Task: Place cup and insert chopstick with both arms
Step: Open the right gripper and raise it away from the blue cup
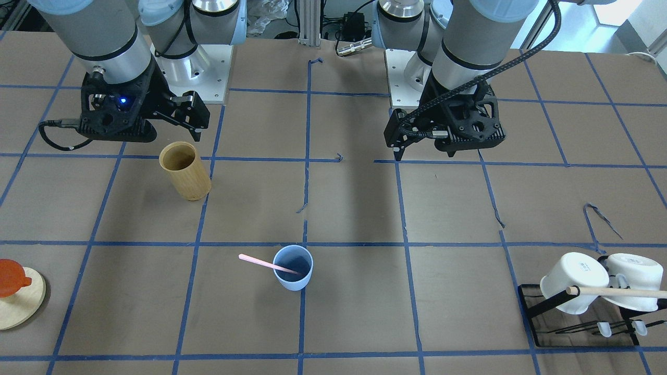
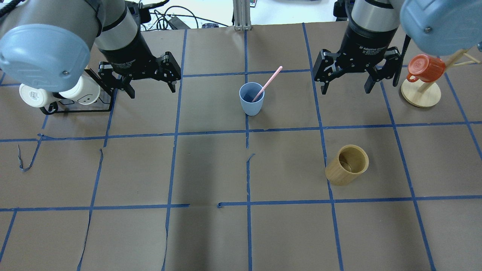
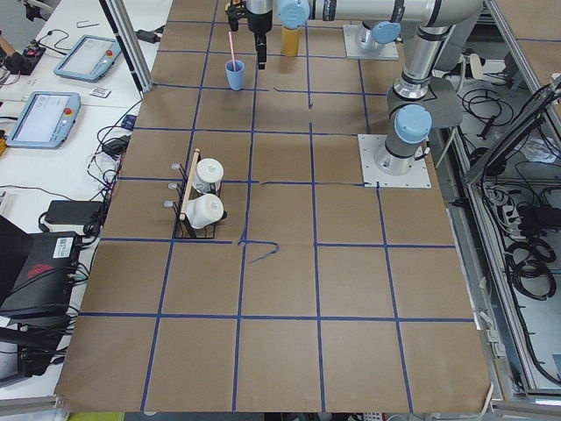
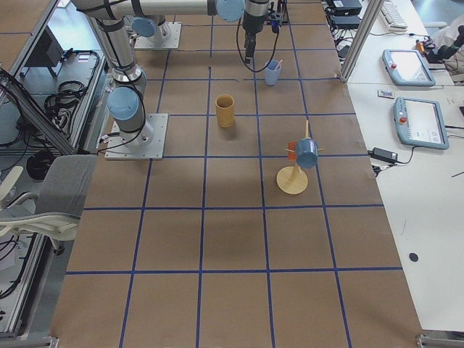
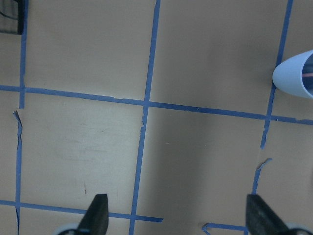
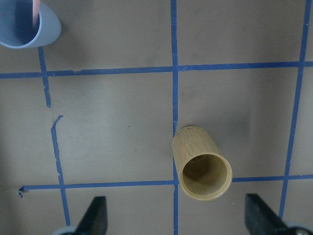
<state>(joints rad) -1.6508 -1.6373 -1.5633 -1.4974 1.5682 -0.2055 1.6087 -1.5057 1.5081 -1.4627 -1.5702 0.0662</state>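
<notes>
The pale blue cup (image 2: 251,98) stands upright on the table, midway between the two arms. It also shows in the front view (image 1: 293,268), at the right edge of the left wrist view (image 5: 296,76), and at the top left of the right wrist view (image 6: 24,27). The pink chopstick (image 2: 268,83) leans inside the cup, its top sticking out over the rim (image 1: 260,262). My left gripper (image 2: 150,88) hangs open and empty above the table, left of the cup. My right gripper (image 2: 346,88) hangs open and empty, right of the cup.
A tan bamboo cylinder (image 2: 347,164) stands on the right arm's side, below the right gripper (image 6: 201,169). Two white mugs (image 2: 60,92) and a wooden rod (image 1: 620,292) sit on a black rack at the left. An orange mug (image 2: 425,67) hangs on a wooden stand.
</notes>
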